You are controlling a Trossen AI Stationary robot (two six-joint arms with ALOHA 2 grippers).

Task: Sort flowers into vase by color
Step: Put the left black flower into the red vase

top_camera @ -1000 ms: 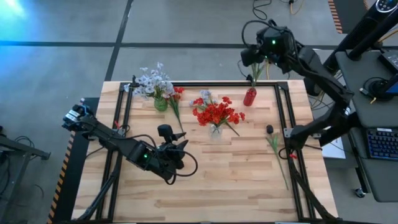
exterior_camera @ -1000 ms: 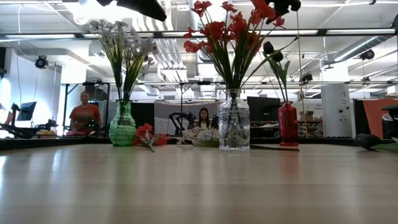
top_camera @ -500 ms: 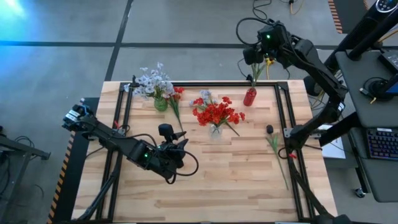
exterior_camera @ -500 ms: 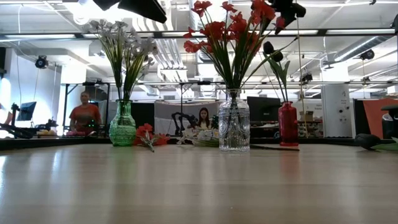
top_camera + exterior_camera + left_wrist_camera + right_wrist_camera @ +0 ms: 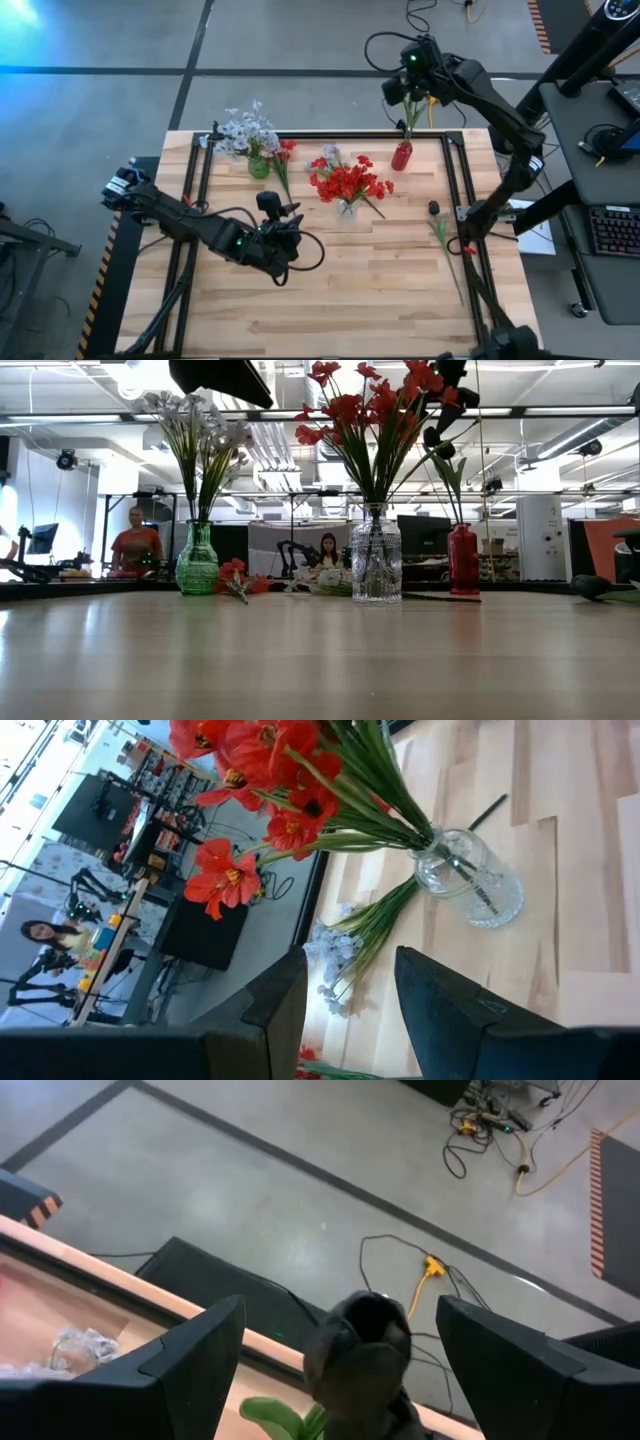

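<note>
A red vase [image 5: 401, 156] stands at the table's far right and holds a dark flower [image 5: 360, 1348]. My right gripper [image 5: 340, 1315] hangs open high over that vase [image 5: 398, 92], with the dark blossom standing between its fingers and apart from both. My left gripper [image 5: 350, 960] is open and empty above the table's middle left [image 5: 285, 228], pointing toward the clear vase [image 5: 470, 880] of red flowers [image 5: 348, 182]. A green vase [image 5: 258, 166] holds pale flowers [image 5: 245, 130]. A red flower [image 5: 283, 160], a pale one [image 5: 328, 155] and a dark one [image 5: 438, 222] lie on the table.
A black frame [image 5: 452, 190] runs round the wooden table top. The three vases stand in a row along the far half [image 5: 375, 555]. The near half of the table top [image 5: 350, 300] is bare wood. People sit in the room beyond the table [image 5: 134, 540].
My right gripper has come a little lower while tipping downward over the red vase. The dark flower stays upright in that vase.
</note>
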